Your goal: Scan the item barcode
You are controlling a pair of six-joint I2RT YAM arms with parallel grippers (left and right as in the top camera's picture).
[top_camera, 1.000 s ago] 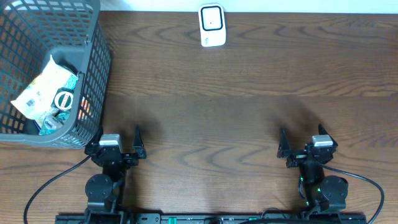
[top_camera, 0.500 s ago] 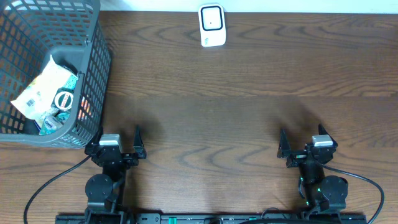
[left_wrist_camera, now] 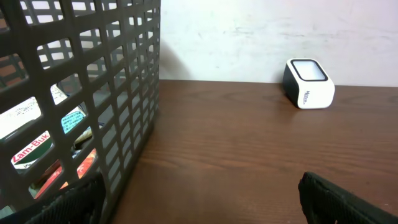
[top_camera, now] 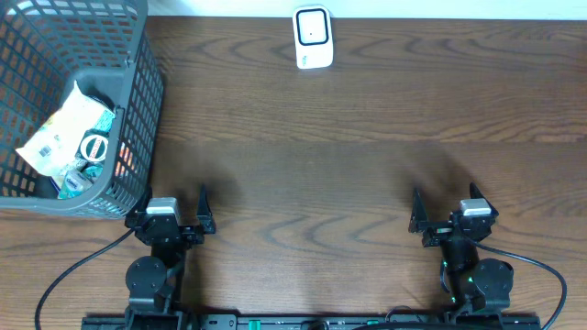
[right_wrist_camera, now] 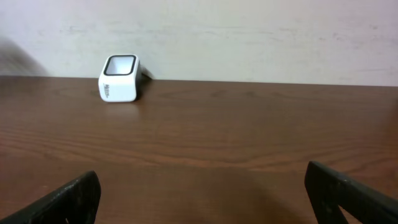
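Packaged items lie in the grey mesh basket (top_camera: 144, 115) at the far left: a white packet (top_camera: 66, 128) and a round tin (top_camera: 94, 147) on top. Through the mesh, the left wrist view shows printed packs (left_wrist_camera: 31, 155). The white barcode scanner (top_camera: 312, 38) with a dark window stands at the table's back edge; it also shows as the scanner (left_wrist_camera: 309, 83) and the scanner (right_wrist_camera: 120, 78). My left gripper (top_camera: 174, 207) rests open near the basket's front corner. My right gripper (top_camera: 447, 209) rests open at the front right. Both are empty.
The basket wall (left_wrist_camera: 118, 93) stands close on the left of my left gripper (left_wrist_camera: 199, 205). Bare wooden tabletop (top_camera: 312, 165) lies between the grippers and the scanner. A pale wall runs behind the table. My right gripper (right_wrist_camera: 202, 199) faces open tabletop.
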